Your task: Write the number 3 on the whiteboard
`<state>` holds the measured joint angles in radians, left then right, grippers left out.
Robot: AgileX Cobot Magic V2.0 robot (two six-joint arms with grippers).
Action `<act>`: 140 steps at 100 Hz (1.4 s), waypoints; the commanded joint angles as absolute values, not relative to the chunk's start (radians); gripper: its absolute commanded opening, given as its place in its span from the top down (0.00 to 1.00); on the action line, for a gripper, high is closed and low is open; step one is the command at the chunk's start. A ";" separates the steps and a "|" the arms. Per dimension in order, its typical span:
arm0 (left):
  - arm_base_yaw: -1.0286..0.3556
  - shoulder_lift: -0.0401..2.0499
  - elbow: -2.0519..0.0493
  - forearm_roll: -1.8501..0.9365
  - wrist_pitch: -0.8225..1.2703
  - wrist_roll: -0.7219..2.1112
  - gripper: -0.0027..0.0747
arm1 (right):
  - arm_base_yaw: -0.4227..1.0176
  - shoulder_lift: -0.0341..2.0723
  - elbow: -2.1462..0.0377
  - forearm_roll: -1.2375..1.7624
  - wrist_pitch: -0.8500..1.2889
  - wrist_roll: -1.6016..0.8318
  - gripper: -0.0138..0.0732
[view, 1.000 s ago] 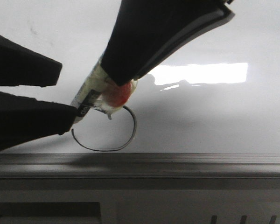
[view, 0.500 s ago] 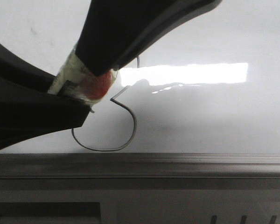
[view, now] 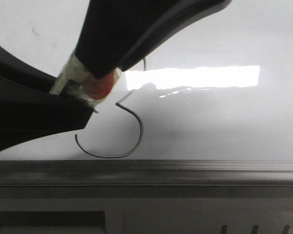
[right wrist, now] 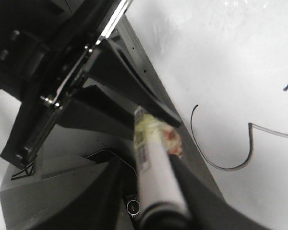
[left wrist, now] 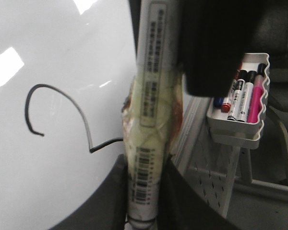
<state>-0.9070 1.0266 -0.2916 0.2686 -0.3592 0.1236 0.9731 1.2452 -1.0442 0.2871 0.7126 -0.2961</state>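
The number 3 (view: 140, 127) is drawn in thin black line on the glossy whiteboard (view: 224, 122); its upper loop is hidden behind my right gripper. It also shows in the left wrist view (left wrist: 81, 115) and the right wrist view (right wrist: 251, 143). A tape-wrapped marker (view: 90, 83) with a red patch lies slanted just left of the 3's middle. My right gripper (view: 100, 68) is shut on it from above. My left gripper (view: 83, 109) is shut on its lower part; the barcoded barrel (left wrist: 151, 143) sits between the left gripper's (left wrist: 145, 191) jaws. The barrel (right wrist: 156, 163) also sits in the right gripper's (right wrist: 153, 172) jaws.
The grey metal edge strip (view: 185, 168) runs along the near side of the board. A white tray (left wrist: 233, 139) beside the board holds several spare markers (left wrist: 245, 96). A bright rectangular light patch (view: 205, 76) reflects on the board right of the grippers.
My right gripper carried the marker left and up, uncovering the 3's middle. My left gripper, open a second ago, now has its fingers together around the marker.
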 commanded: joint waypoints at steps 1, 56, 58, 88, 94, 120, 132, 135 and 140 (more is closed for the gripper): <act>-0.911 1.018 -0.324 0.143 -0.432 0.112 0.99 | 0.968 1.217 -1.079 0.267 0.643 -0.297 0.29; -0.911 1.020 -0.324 -0.744 -0.371 0.114 0.99 | 0.885 1.090 -1.119 0.254 0.619 -0.297 0.21; -0.911 1.020 -0.324 -0.746 -0.369 0.114 0.99 | 0.885 1.090 -1.119 0.254 0.619 -0.297 0.21; -0.833 1.020 -0.324 -0.806 -0.280 0.114 0.99 | 0.885 1.090 -1.119 0.254 0.623 -0.297 0.21; -0.824 1.020 -0.324 -0.804 -0.276 0.114 0.99 | 0.885 1.090 -1.119 0.254 0.623 -0.297 0.21; -0.822 1.020 -0.324 -0.794 -0.270 0.114 0.99 | 0.885 1.090 -1.119 0.254 0.623 -0.297 0.21; -0.822 1.020 -0.324 -0.716 -0.273 0.114 0.86 | 0.885 1.090 -1.119 0.254 0.623 -0.297 0.21; -0.822 1.020 -0.324 -0.716 -0.273 0.114 0.79 | 0.885 1.090 -1.119 0.254 0.623 -0.297 0.21; -0.822 1.020 -0.324 -0.720 -0.275 0.114 0.64 | 0.885 1.090 -1.119 0.254 0.623 -0.297 0.21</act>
